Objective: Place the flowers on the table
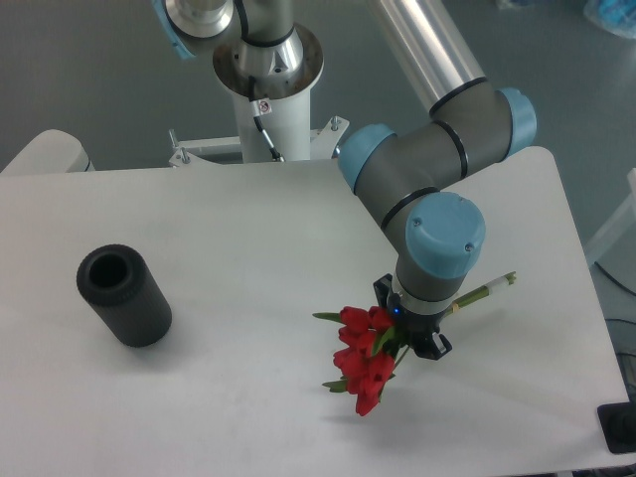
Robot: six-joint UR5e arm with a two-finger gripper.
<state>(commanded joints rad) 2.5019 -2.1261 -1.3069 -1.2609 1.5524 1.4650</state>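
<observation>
Flowers (364, 360) at the right-hand part of the bench, red blooms bunched toward the near edge, green leaves poking out to the left, thin stems running up and to the right under the wrist and out the far side, pale tied end showing past it.

Largest first: white bench (229, 397) with rounded corners, filling most of the view, grey floor beyond. Next, UR5e arm (437, 149), grey links with blue joint caps, silver tube slanting in from the top, white base column at the far edge of the bench (cable hanging beside it). Wrist folded down over the bunch, blue cap facing the camera.

Then black cylinder (124, 295), well apart on the left side of the bench, standing upright with its open mouth turned up; hollow inside, nothing seen in it.

Then the bunch itself, described above; blooms held up above the bench surface (cannot tell how far from this angle).

Smallest: gripper (409, 331), black, mostly hidden under the wrist, sitting right at the point where stems meet blooms. Fingers (433, 347) seen only as dark tips on either side of the stems; pinching the stems.
</observation>
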